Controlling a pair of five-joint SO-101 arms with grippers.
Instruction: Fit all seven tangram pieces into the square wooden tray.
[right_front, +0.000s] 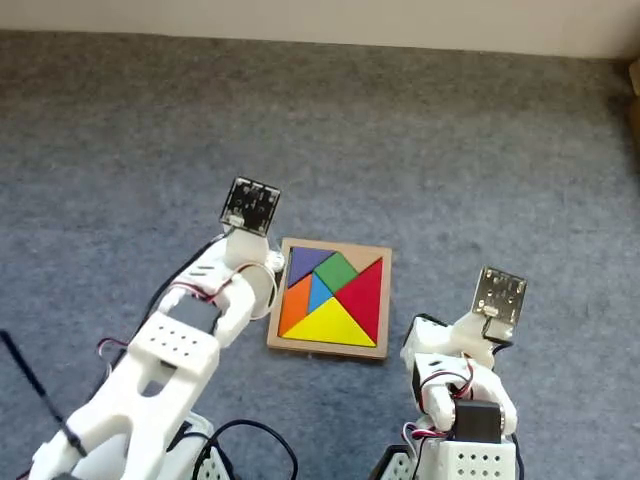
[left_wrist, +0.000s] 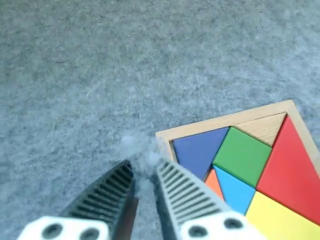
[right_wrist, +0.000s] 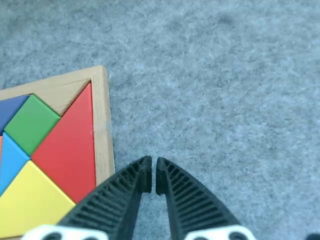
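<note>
Tray (right_front: 386, 300) lies flat mid-table on grey felt-like table (right_front: 450, 150), between the two arms. Six pcs sit flush inside it:
- Red triangle (right_front: 362, 290) is on the right side.
- Yellow triangle (right_front: 325, 325) runs along the near edge.
- Green square (right_front: 337, 272) is centre-far.
- Dark blue piece (right_front: 305, 262) fills the far-left corner.
- Orange triangle (right_front: 293, 305) lies along the left edge.
- Light blue triangle (right_front: 318, 293) touches the orange, green and yellow pcs.

A small triangle of bare wood (left_wrist: 265, 127) shows by the far edge, betw. the green square and the red triangle.

Left gripper (left_wrist: 144, 167) hangs over the table just left of the tray's far-left corner, fingers a little apart w/ nothing betw. them. Right gripper (right_wrist: 153, 165) hangs just right of the tray's right rim, fingers almost together, holding nothing.
</note>
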